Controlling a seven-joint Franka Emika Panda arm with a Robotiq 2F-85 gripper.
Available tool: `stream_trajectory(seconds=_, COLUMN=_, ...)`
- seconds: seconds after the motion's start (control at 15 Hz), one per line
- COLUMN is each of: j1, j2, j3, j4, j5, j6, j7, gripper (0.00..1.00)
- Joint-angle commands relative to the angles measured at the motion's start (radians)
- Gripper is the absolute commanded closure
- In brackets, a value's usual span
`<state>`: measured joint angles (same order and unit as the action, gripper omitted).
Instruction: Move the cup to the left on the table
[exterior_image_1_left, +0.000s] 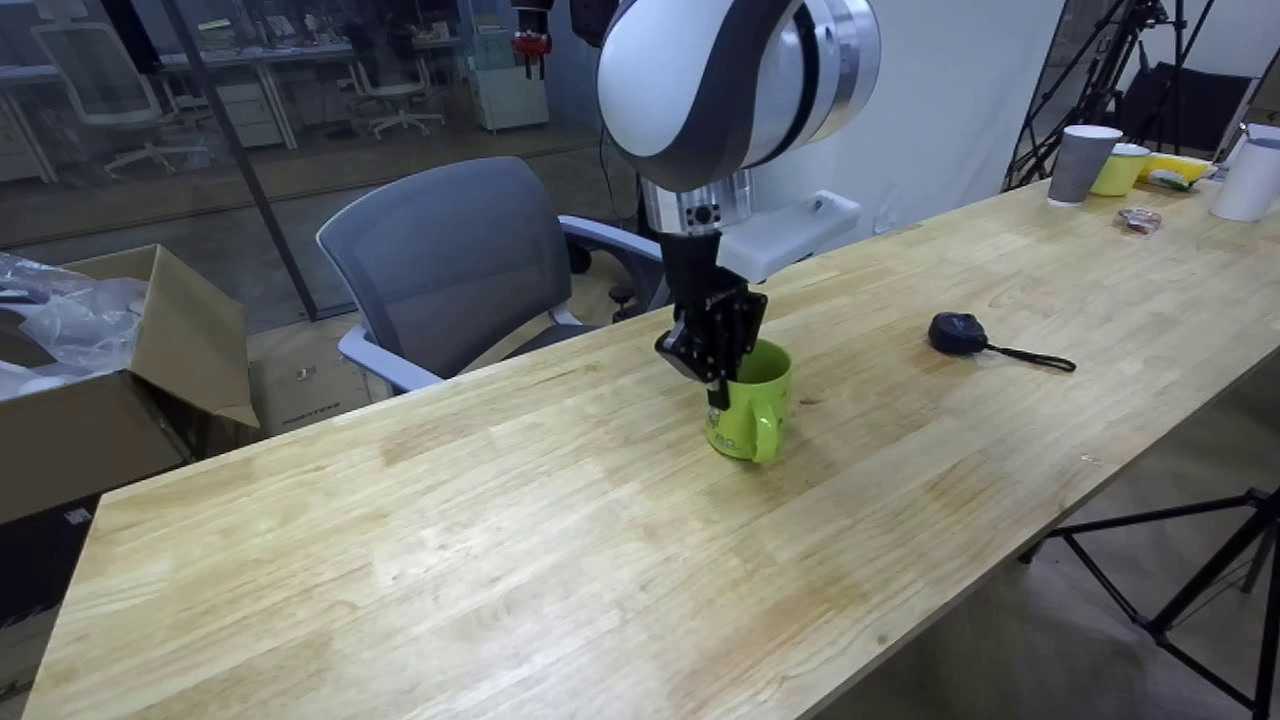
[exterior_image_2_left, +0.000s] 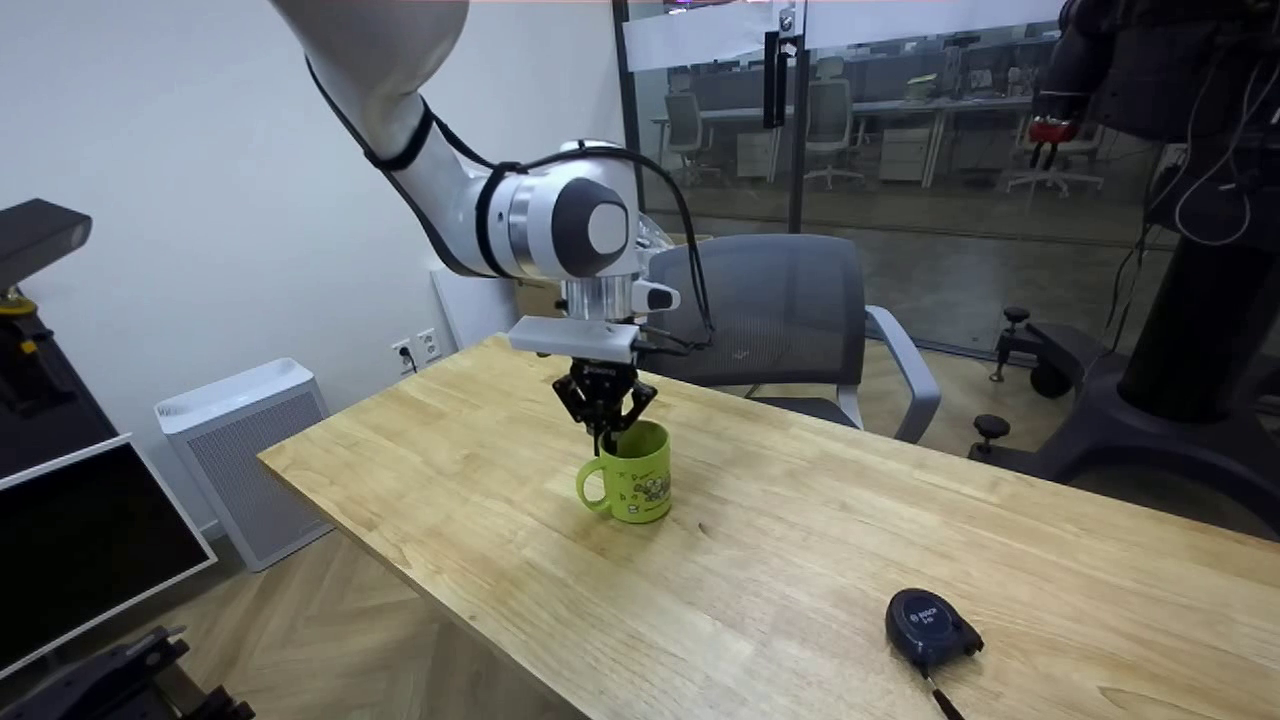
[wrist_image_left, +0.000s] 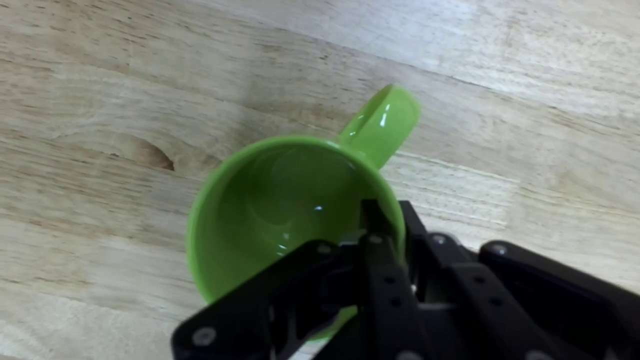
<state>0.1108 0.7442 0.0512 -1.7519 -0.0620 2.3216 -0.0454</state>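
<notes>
All three views look down on the table (exterior_image_1_left: 450, 530)

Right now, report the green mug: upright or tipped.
Upright: both exterior views show the green mug rim up, base down towards the table.

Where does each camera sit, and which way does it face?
In an exterior view: apart from the arm, looking down past the mug toward the tape measure; arm and gripper show.
In an exterior view: apart too, looking from the tape measure's side toward the mug and chair; arm and gripper show.
Wrist view: on the arm, facing down into the mug; gripper fingers show.
Both exterior views share mug, chair and tape measure.
</notes>
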Motion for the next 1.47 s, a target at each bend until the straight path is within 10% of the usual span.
stream_trajectory(seconds=0.0, j1=0.008, j2=0.015, j3=-0.011, j4=0.053, j5=-0.015, j6=-0.045, j7=0.018, gripper=0.97)
stream_trajectory(seconds=0.13, j1=0.008, j2=0.021, j3=-0.016, j4=0.061, j5=-0.017, j6=-0.049, j7=0.022, gripper=0.94)
stream_trajectory(seconds=0.2, j1=0.009, j2=0.023, j3=-0.018, j4=0.065, j5=-0.017, j6=-0.052, j7=0.024, gripper=0.65)
stream_trajectory(seconds=0.87, j1=0.009, j2=0.026, j3=-0.038, j4=0.101, j5=-0.029, j6=-0.104, j7=0.034, gripper=0.04)
stream_trajectory(seconds=1.4, j1=0.057, j2=-0.036, j3=-0.039, j4=0.171, j5=-0.059, j6=-0.18, j7=0.067, gripper=0.0)
